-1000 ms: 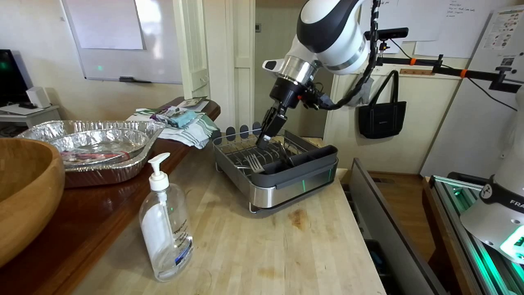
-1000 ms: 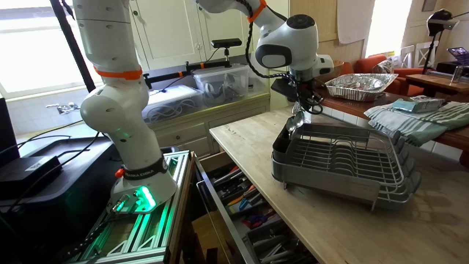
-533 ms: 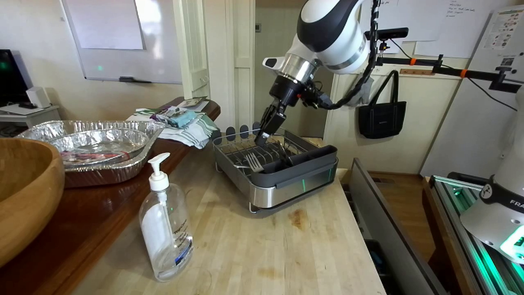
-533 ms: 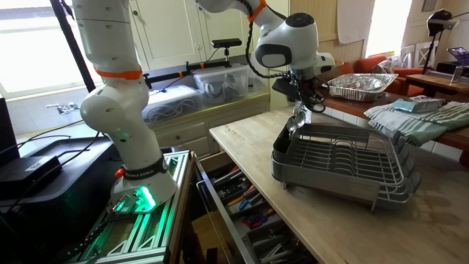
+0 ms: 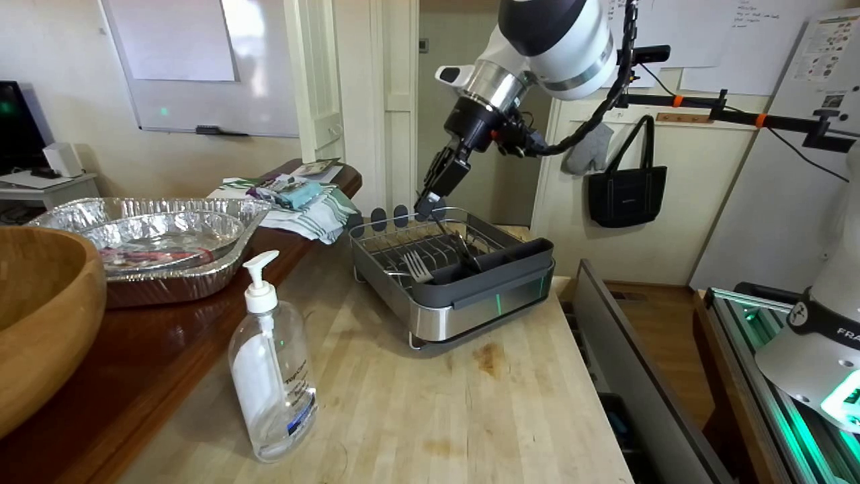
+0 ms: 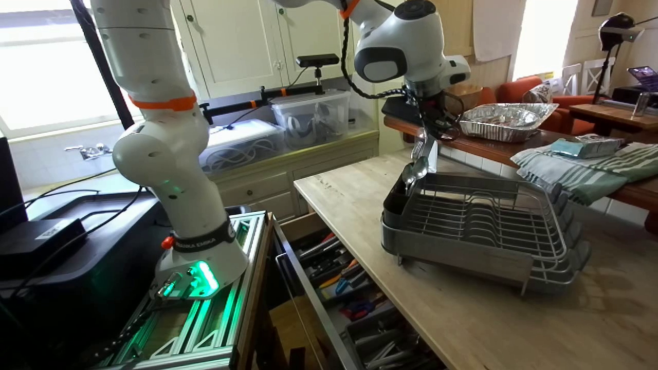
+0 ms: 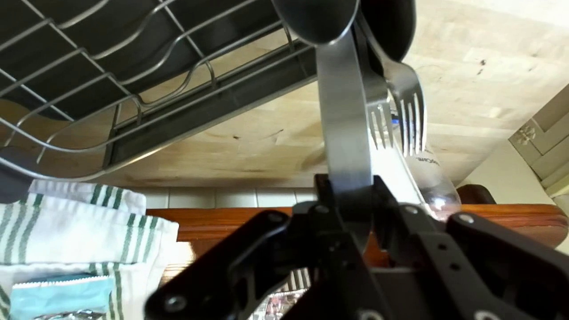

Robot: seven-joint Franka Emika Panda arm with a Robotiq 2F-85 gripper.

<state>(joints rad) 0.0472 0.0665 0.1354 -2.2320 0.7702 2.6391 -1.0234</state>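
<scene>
My gripper (image 7: 350,191) is shut on a flat metal knife (image 7: 344,115) by its end. In an exterior view the gripper (image 5: 424,203) is tilted above the dish rack (image 5: 376,286), with the dark, thin knife (image 5: 441,225) running down from it toward the grey utensil holder (image 5: 487,272). The knife's lower end is hidden behind a spoon (image 7: 318,18) in the wrist view. Forks (image 7: 406,102) stand beside the knife. Spoons (image 6: 420,167) stand in the holder in an exterior view, where the fingertips are hard to make out.
A clear pump bottle (image 5: 272,383) stands on the wooden counter (image 5: 470,417). Foil pans (image 5: 175,279), a wooden bowl (image 5: 47,323) and striped towels (image 6: 570,177) lie on the higher brown ledge. An open drawer (image 6: 321,308) of utensils is beside the counter.
My gripper has moved up and slightly away from the utensil holder over the last half second. More of the knife now shows between the gripper and the holder. The rack has not moved.
</scene>
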